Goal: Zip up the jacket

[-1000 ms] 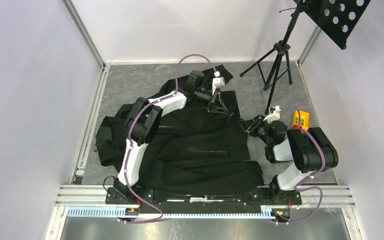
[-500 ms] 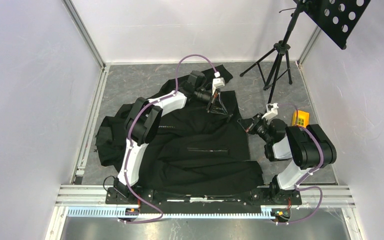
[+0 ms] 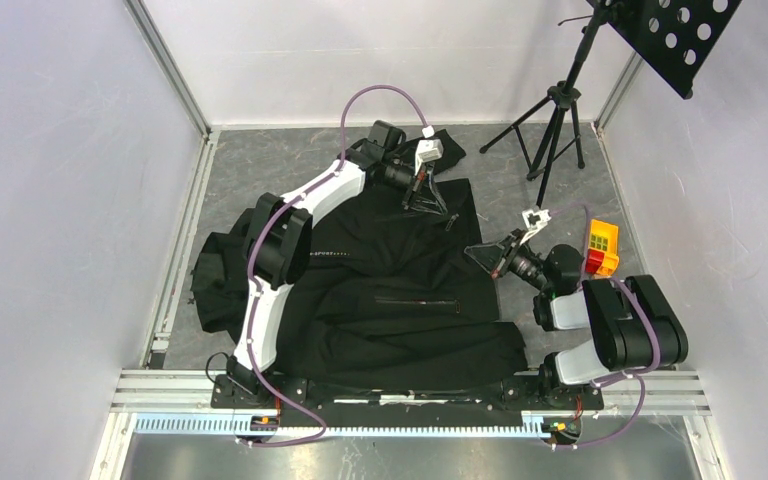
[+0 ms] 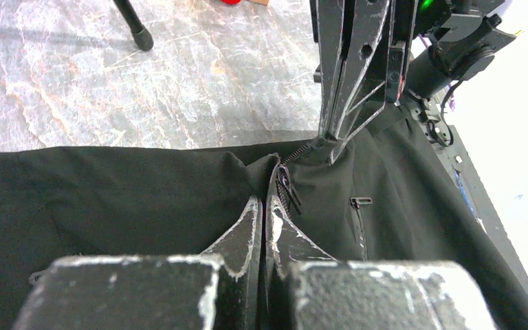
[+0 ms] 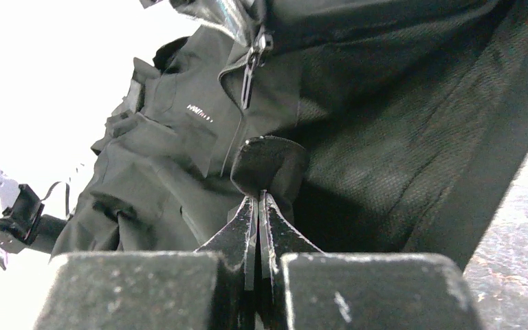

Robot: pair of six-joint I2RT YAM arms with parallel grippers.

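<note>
The black jacket (image 3: 390,300) lies spread on the grey floor, white lettering (image 3: 332,255) on its chest. My left gripper (image 3: 428,200) is shut on the front zipper (image 4: 290,194) at its slider, near the jacket's far edge. The pull tab hangs free just past the fingertips (image 4: 254,210). My right gripper (image 3: 482,252) is shut on a fold of the jacket's edge (image 5: 268,161) at the right side. In the right wrist view the slider (image 5: 253,58) hangs above my shut right gripper (image 5: 258,196). The zipped seam runs taut between both grippers.
A black tripod stand (image 3: 558,130) stands at the back right. A yellow and red block (image 3: 602,247) lies beside the right arm. White walls and an aluminium rail (image 3: 175,270) enclose the floor. A pocket zip (image 3: 415,300) crosses the jacket's middle.
My left gripper has moved farther away and slightly left, drawing the jacket's front with it. My right gripper has shifted left and its forearm has swung right. The fabric between them is stretched longer.
</note>
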